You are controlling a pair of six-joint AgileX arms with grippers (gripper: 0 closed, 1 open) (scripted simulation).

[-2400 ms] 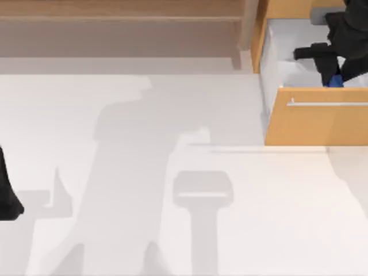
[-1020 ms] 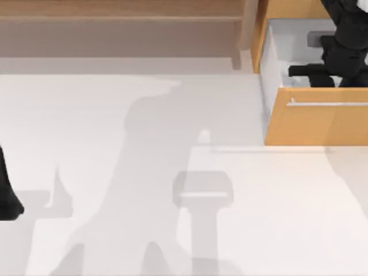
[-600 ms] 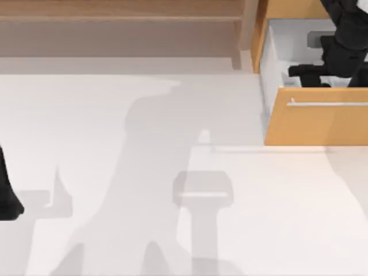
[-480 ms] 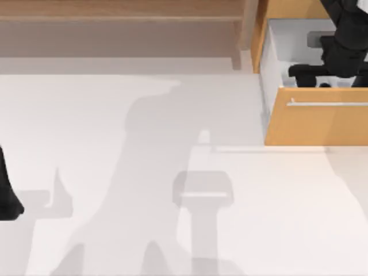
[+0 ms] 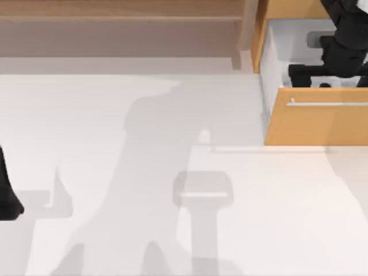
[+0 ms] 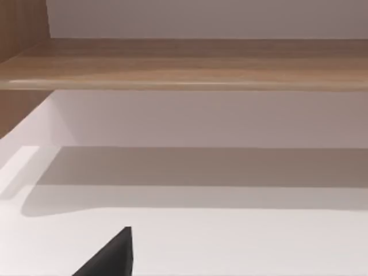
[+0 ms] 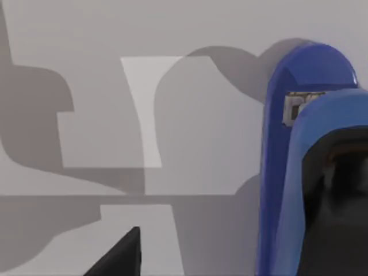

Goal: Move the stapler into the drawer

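The drawer (image 5: 316, 123) stands pulled out at the table's back right, with an orange-tan front, a silver bar handle (image 5: 328, 104) and a white inside. My right gripper (image 5: 313, 77) reaches down into it from above. In the right wrist view the blue stapler (image 7: 293, 144) lies on the white drawer floor. My right gripper (image 7: 230, 218) is open: one black finger (image 7: 118, 256) stands well apart from the stapler, and the other side is dark against the stapler's body. My left gripper (image 5: 7, 198) is parked at the table's left edge.
A long brown wooden shelf (image 5: 115, 11) runs along the back of the table and fills the far side of the left wrist view (image 6: 184, 63). Arm shadows fall across the white tabletop (image 5: 172, 172). One left finger (image 6: 112, 256) shows above the table.
My right gripper has gone lower into the drawer, so the stapler's blue no longer shows in the top view. Over the last second it has barely shifted. The left arm has stayed still.
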